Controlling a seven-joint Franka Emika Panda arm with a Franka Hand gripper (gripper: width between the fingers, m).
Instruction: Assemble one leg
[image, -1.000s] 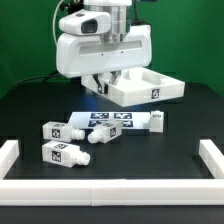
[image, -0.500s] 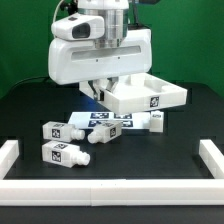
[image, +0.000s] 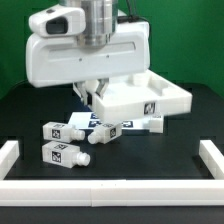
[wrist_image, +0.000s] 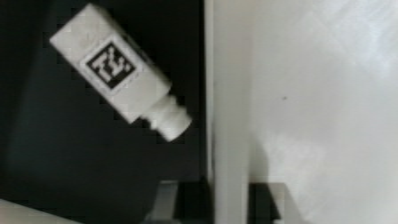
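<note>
My gripper (image: 92, 93) is shut on the left wall of the large white tray-like panel (image: 150, 100) and holds it tilted above the table. In the wrist view the gripper (wrist_image: 224, 200) straddles the panel's thin wall (wrist_image: 224, 120), with one dark finger (wrist_image: 178, 202) on each side. Several legs lie on the black table: one (image: 55, 130) and one (image: 62, 154) at the exterior view's left, one (image: 101, 134) in the middle, one (image: 150, 123) under the panel's front edge. One leg (wrist_image: 114, 68), peg end toward the panel, shows in the wrist view.
The marker board (image: 85, 120) lies under the gripper and panel, mostly hidden. White rails border the table at the exterior view's left (image: 8, 156), right (image: 213, 156) and front (image: 110, 190).
The arm has come toward the camera and to the exterior view's left, carrying the panel with it. The panel now covers more of the marker board. The legs have not moved.
</note>
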